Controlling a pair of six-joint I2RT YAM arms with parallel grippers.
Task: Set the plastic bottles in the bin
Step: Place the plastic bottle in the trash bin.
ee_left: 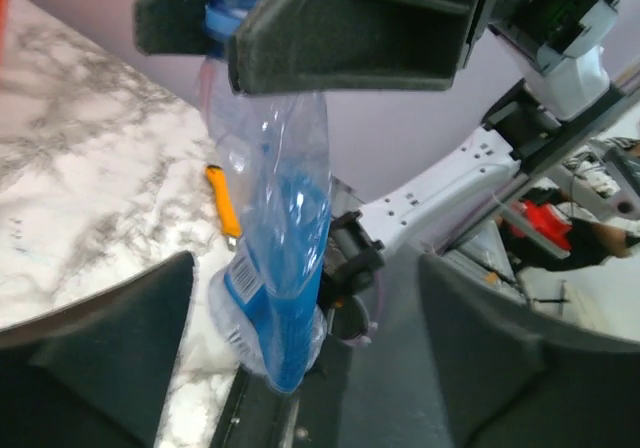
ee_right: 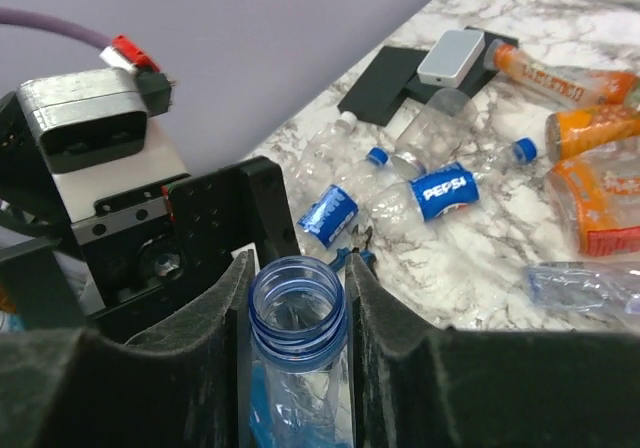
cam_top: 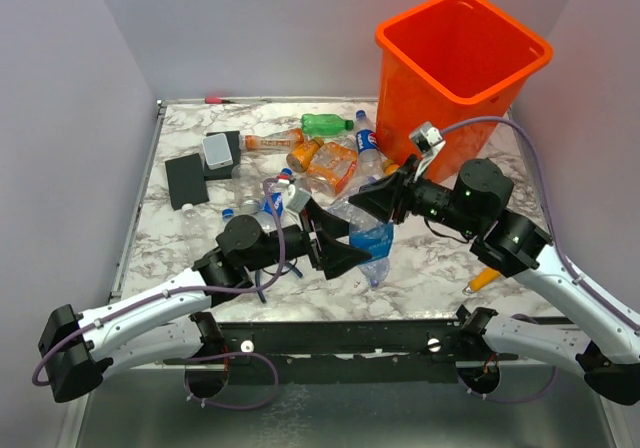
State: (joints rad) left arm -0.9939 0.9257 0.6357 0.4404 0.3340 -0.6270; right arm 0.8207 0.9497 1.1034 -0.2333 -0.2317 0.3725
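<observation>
Right wrist view shows one-bottle transfer: right gripper (cam_top: 374, 201) clamps the uncapped bottle (ee_right: 298, 313) by its neck, left gripper (cam_top: 344, 244) spread open, next lift over the bin (cam_top: 450, 118)

the marbled table (cam_top: 440, 268) carried the orange bin (cam_top: 460, 58) in its far right corner. plastic bottles (cam_top: 330, 163) lay jumbled from the middle toward the far edge, a green bottle (cam_top: 327, 124) farthest back. two black pads (cam_top: 186, 180) lay nearer the left edge, an orange-handled tool (cam_top: 484, 279) near the right edge.
</observation>
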